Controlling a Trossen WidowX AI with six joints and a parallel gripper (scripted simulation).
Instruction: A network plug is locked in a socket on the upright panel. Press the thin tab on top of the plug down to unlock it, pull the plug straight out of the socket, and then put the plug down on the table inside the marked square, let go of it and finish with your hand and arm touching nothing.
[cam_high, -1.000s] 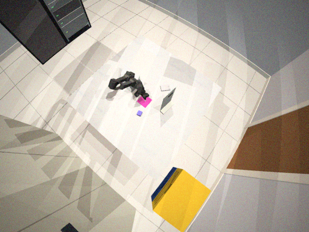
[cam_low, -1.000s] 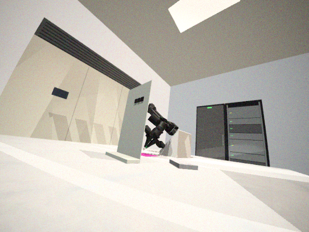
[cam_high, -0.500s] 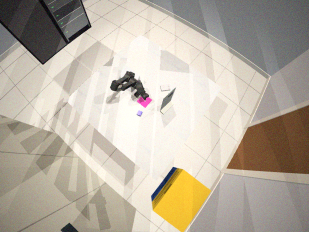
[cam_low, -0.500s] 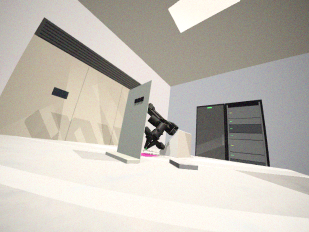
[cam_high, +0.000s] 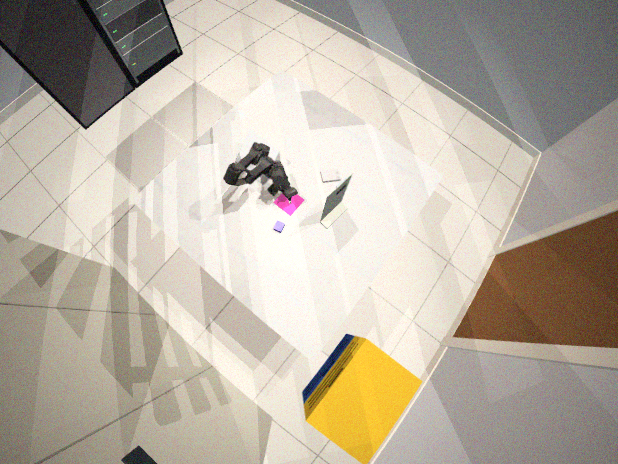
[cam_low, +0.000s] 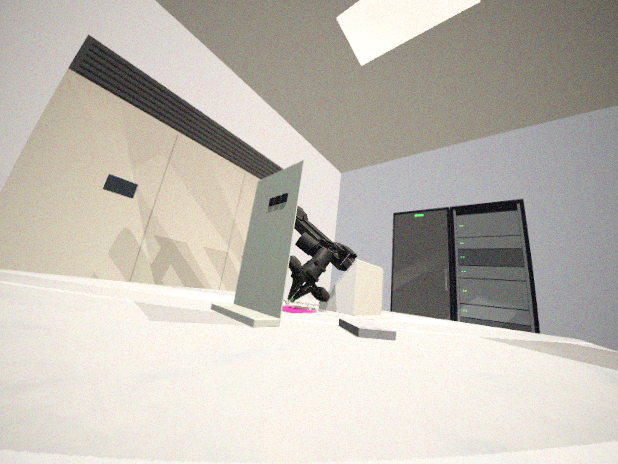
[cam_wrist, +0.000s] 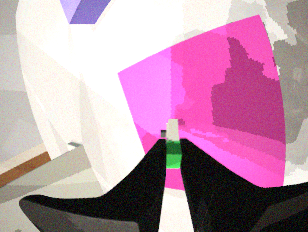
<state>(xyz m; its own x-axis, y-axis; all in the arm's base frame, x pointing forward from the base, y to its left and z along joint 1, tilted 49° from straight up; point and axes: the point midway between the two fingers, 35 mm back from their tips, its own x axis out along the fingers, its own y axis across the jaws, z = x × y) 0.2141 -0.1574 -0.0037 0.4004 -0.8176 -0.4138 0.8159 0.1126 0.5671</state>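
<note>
My gripper (cam_high: 290, 199) (cam_low: 292, 300) (cam_wrist: 172, 144) points down over the marked magenta square (cam_high: 291, 209) (cam_low: 302, 310) (cam_wrist: 200, 65). It is shut on the plug, whose green body (cam_wrist: 173, 159) shows between the fingertips in the wrist view, with a pale part sticking out ahead of it. The plug is out of the panel and low over the square; whether it touches the table I cannot tell. The upright grey-green panel (cam_high: 335, 201) (cam_low: 265, 250) stands apart from the gripper, its dark openings (cam_low: 278, 199) near its top.
A small purple block (cam_high: 279, 226) (cam_wrist: 89, 11) lies beside the square. A low flat slab (cam_high: 330, 176) (cam_low: 367, 330) lies near the panel. The panel's pale foot (cam_high: 334, 217) (cam_low: 245, 316) rests on the table. A pale box (cam_low: 367, 290) stands behind the slab in the exterior view.
</note>
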